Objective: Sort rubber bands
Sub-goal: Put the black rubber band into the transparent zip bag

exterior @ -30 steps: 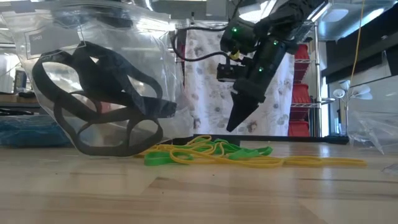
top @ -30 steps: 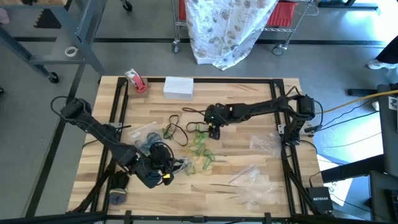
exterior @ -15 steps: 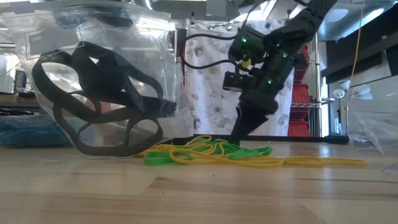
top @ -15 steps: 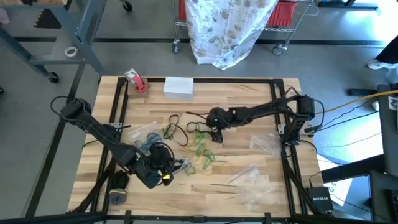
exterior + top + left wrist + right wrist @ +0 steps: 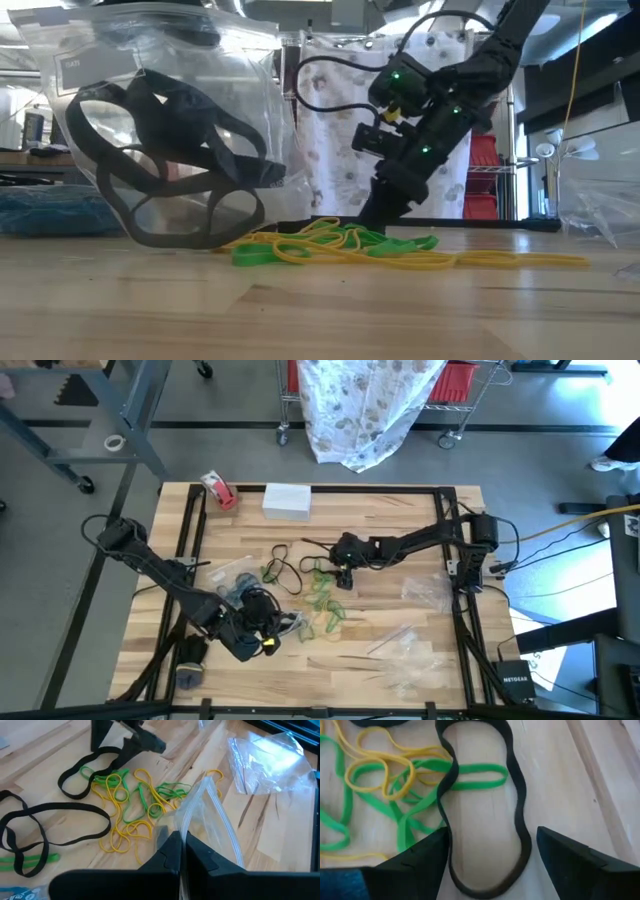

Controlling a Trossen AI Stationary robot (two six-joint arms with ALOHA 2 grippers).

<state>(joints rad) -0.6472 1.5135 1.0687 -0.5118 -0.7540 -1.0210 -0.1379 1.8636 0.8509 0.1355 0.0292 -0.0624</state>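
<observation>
moved: right gripper has dropped from above the pile down to the tabletop since a second ago; clear bag with black bands sways slightly in the low view.
right jaws: partly open, holding nothing, straddling one black rubber band lying flat on the wood.
left gripper: near mid-table, slightly left and to the front, pinched shut on the mouth of a clear plastic bag, holding it up.
bands: green and yellow rubber bands in a loose tangle mid-table, just beside the right gripper; more black loops toward the left edge.
handling: judged very light, limp, stretchy and grippy; loops overlap, so lifting one likely drags its neighbours. The black one crosses a green loop.
grip point: best on the free end of the black loop, away from the green crossing, pinching one strand against the wood.
hidden: right fingertips hidden behind the pile in the low view; count of bands in the bag not readable; more clear bags near the front-right corner, contents unclear.
</observation>
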